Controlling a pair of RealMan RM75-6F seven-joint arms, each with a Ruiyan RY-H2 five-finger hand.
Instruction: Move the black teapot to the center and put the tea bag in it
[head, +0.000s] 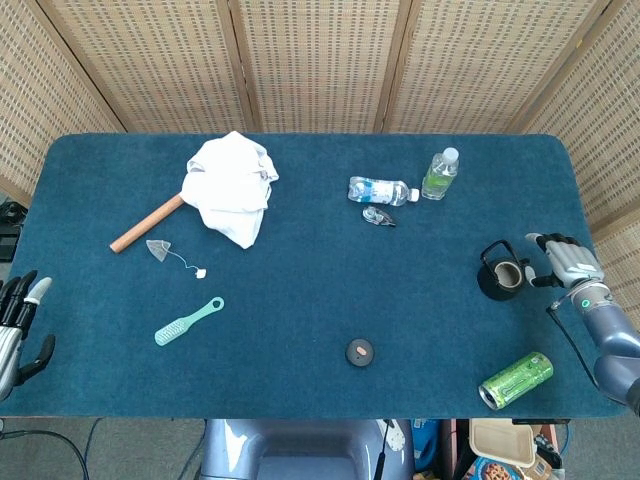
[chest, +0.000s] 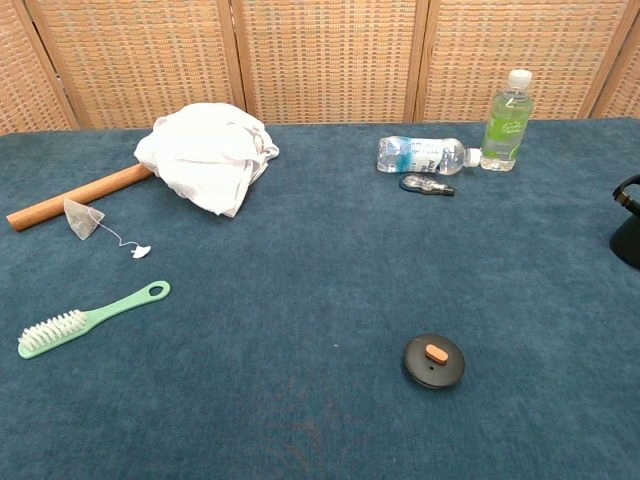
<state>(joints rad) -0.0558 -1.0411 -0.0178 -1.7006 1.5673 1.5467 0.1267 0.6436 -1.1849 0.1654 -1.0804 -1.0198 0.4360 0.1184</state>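
A: Two hands in the head view, both empty. Right hand sits at the table's right edge just beside the black teapot, fingers spread, not gripping it; can't tell if a fingertip touches.

B: Teapot position?

A: Far right of the blue table, upright, lid off, opening visible. Chest view only catches its edge at the frame's right side.

B: Lid?

A: Black lid with an orange knob, lying flat near the front edge, middle of the table, well apart from the pot.

B: Tea bag?

A: Tea bag left side, string trailing to its tag, just beside the wooden stick, which runs under the white cloth.

B: Left hand?

A: Left hand at the left front corner, fingers apart, holding nothing.

B: Other stuff?

A: Green brush front left; lying clear bottle and upright green bottle at the back; green can on its side, front right.
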